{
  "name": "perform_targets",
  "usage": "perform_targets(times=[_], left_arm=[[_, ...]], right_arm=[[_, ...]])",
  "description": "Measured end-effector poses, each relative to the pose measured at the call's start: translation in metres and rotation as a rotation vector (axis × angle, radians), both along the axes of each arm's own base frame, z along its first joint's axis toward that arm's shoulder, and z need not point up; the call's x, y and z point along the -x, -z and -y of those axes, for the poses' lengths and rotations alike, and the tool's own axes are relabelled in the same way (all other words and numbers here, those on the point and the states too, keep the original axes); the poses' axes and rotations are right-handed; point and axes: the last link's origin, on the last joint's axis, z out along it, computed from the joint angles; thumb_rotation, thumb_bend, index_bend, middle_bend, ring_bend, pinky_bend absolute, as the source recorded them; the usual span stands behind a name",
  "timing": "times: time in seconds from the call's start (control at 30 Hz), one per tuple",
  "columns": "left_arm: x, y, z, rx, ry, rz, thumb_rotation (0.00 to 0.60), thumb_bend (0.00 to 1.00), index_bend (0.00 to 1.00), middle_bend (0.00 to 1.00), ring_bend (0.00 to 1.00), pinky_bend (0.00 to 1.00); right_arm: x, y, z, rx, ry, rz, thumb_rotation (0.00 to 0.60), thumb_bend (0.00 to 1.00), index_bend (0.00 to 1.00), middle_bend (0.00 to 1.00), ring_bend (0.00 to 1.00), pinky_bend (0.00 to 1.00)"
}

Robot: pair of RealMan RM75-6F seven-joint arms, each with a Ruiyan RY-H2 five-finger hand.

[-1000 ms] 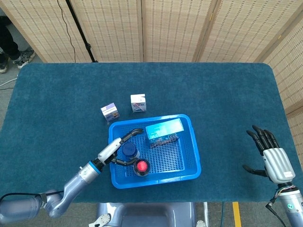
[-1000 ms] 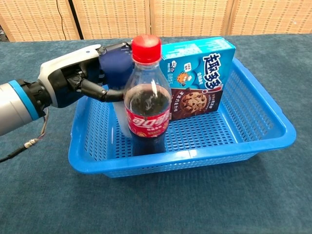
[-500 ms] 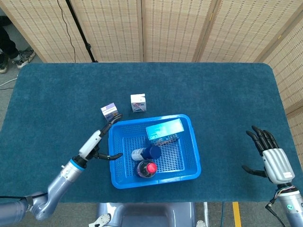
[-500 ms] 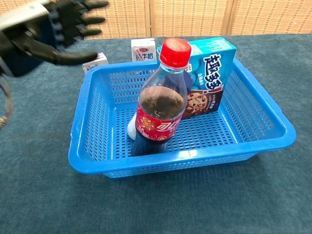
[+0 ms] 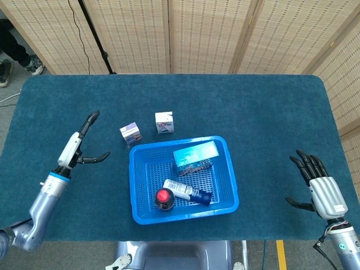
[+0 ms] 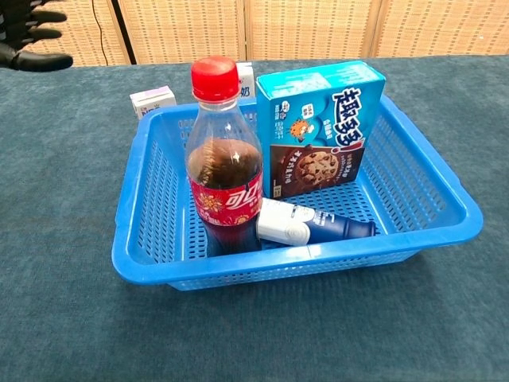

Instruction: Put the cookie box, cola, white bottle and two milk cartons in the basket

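Observation:
The blue basket [image 5: 230, 191] [image 6: 445, 191] holds three things. The cookie box [image 5: 194, 155] [image 6: 320, 127] stands upright at its back. The cola [image 5: 163, 198] [image 6: 223, 161] stands at its front left. The white bottle [image 5: 188, 192] [image 6: 298, 225] with a blue cap lies on its side beside the cola. Two milk cartons [image 5: 130, 134] [image 5: 164, 122] sit on the cloth behind the basket, one [image 6: 153, 101] clear in the chest view, the other mostly hidden by the cola. My left hand [image 5: 80, 144] [image 6: 28, 36] hovers open, far left of the basket. My right hand [image 5: 319, 184] hovers open at the table's right edge.
The table is covered in dark teal cloth [image 5: 253, 118]. Woven folding screens [image 5: 169, 34] stand behind it. A black stand with cable [image 5: 93, 34] is at the back left.
My left hand let go of the white bottle and pulled away to the left. The bottle tipped over and now lies in the basket. The cola wobbled and stands upright again.

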Motion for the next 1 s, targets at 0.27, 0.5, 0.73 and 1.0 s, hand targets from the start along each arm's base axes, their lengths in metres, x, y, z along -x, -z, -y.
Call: perform_targets(times=[0.27,0.5,0.73,1.0], left_arm=[[0.017,0.017,-0.027,0.036,-0.121,-0.133,0.6,0.21,0.0,0.0,0.0,0.0],[0.006,0.033,-0.05,0.058,-0.166,-0.198,0.6,0.21,0.0,0.0,0.0,0.0],[-0.012,0.045,-0.069,0.099,-0.176,-0.297,0.6,0.2,0.0,0.0,0.0,0.0],[-0.043,0.065,-0.089,0.125,-0.17,-0.4,0.6,0.23,0.0,0.0,0.0,0.0]], right_arm=[[-0.001,0.003,0.0,-0.008,0.001,-0.009,0.6,0.0,0.07,0.0,0.0,0.04],[0.002,0.001,0.001,-0.003,0.013,-0.01,0.6,0.0,0.07,0.0,0.0,0.04],[0.004,0.002,0.003,-0.005,0.022,-0.011,0.6,0.0,0.07,0.0,0.0,0.04],[0.006,0.001,0.006,-0.001,0.034,-0.013,0.6,0.0,0.07,0.0,0.0,0.04]])
